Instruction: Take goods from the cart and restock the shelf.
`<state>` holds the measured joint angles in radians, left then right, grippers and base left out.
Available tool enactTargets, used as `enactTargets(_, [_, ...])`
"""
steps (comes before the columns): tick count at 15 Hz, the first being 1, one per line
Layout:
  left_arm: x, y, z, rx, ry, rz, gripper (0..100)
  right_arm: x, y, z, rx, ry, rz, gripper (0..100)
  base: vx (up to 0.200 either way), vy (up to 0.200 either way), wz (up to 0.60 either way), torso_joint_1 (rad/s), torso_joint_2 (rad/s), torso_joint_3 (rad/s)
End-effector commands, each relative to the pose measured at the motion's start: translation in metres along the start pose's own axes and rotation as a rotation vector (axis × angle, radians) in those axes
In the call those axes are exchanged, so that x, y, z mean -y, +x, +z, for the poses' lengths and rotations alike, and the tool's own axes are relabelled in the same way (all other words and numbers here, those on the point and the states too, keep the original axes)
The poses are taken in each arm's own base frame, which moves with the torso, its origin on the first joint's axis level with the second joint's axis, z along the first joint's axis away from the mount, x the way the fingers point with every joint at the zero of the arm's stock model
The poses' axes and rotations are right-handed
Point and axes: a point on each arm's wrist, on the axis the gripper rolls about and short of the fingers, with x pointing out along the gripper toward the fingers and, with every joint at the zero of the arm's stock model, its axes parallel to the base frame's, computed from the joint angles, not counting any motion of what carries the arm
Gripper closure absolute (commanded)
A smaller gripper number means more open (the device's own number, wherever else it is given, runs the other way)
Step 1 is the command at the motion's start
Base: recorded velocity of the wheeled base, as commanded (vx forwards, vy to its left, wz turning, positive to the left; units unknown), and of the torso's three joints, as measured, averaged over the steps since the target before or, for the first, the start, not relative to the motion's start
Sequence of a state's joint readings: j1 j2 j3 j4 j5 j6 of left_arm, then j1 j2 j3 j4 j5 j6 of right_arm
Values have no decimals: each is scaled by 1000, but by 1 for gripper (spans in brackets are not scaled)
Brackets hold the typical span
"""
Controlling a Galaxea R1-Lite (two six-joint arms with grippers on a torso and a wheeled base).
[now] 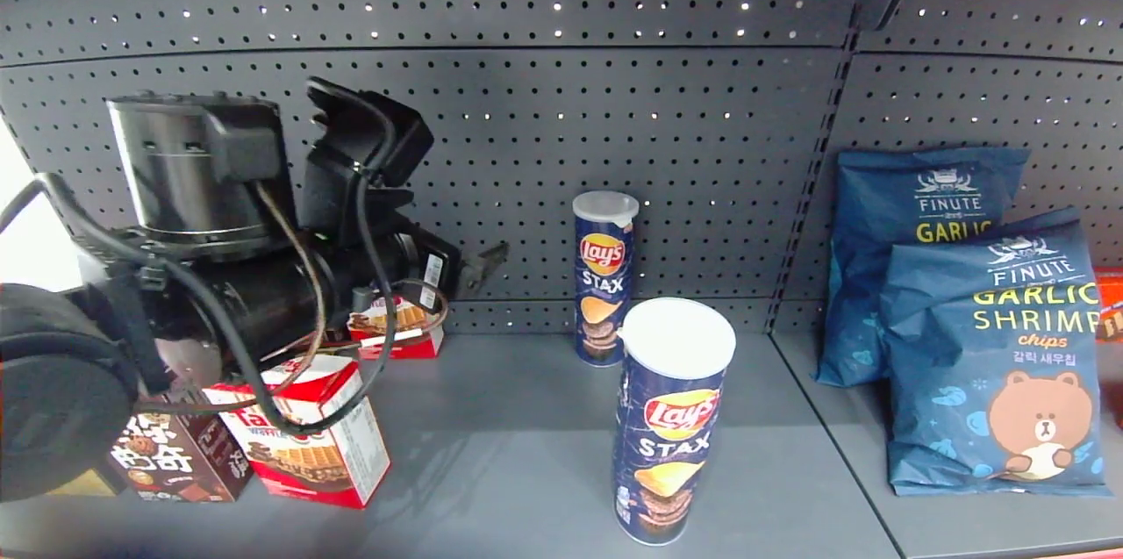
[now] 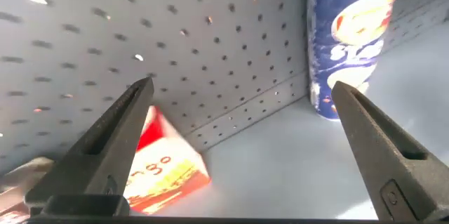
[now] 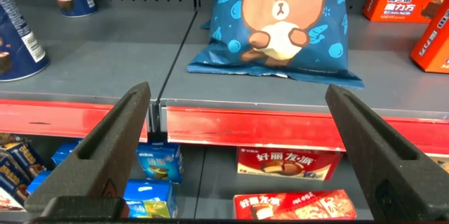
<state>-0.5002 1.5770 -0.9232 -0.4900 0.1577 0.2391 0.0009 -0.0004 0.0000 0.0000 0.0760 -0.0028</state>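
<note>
My left gripper [image 1: 478, 265] is deep in the shelf near the pegboard back wall, open and holding nothing [image 2: 242, 90]. Just below it at the back lies a small red box [image 1: 395, 335] [image 2: 165, 171], tilted, beside one finger. A blue chips can [image 1: 604, 278] [image 2: 347, 41] stands upright at the back, to the gripper's right. A second, identical can [image 1: 671, 419] stands nearer the front. My right gripper [image 3: 237, 94] hangs open in front of the shelf's red front edge [image 3: 280, 129], facing a blue bear-print chip bag [image 3: 277, 24].
A red-and-white wafer box [image 1: 307, 436] and a brown box [image 1: 175, 458] sit at the front left under my left arm. Two blue chip bags [image 1: 991, 366] lean on the right bay; orange boxes [image 3: 421, 13] stand beyond. The lower shelf holds boxes [image 3: 287, 164] and blue packs [image 3: 158, 175].
</note>
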Motion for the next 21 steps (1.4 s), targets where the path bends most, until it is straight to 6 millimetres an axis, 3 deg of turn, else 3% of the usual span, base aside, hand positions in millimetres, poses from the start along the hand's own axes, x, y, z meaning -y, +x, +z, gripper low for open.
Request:
enactTargets(1, [-7,-32,14,73,8,13,0,0,0,0,0,0,1,0,0,0,0,0,0,0])
enactTargets(7, [-9,-91,-7,87,67,6,0,0,0,0,-2,0,1,0,0,0,0,0,0,0])
enactTargets(11, [-17,-101,-30,25,54,60,0,0,1,1,-11,-3,-12,0,0,0,0,0,0,0])
enactTargets(12, [-18,-103,-33,18,44,73,0,0,-4,24,51,-14,-30,0,0,0,0,0,0,0])
enactTargets(13, [-20,-103,-31,25,27,83,0,2,8,115,67,12,-76,0,0,0,0,0,0,0])
enactTargets(14, [-20,-103,-31,26,24,85,0,4,27,143,11,31,-41,0,0,0,0,0,0,0])
enactTargets(15, [-20,-104,-31,25,24,84,0,2,28,144,-1,15,60,0,0,0,0,0,0,0])
enactTargets(16, [-20,-104,-31,25,24,83,0,1,34,129,-60,-19,133,0,0,0,0,0,0,0])
enactTargets(18, [-20,-103,-31,26,26,83,0,0,46,118,-135,-23,188,0,0,0,0,0,0,0])
enactTargets(21, [-20,-102,-31,22,30,80,0,-8,69,117,-242,-64,350,0,0,0,0,0,0,0])
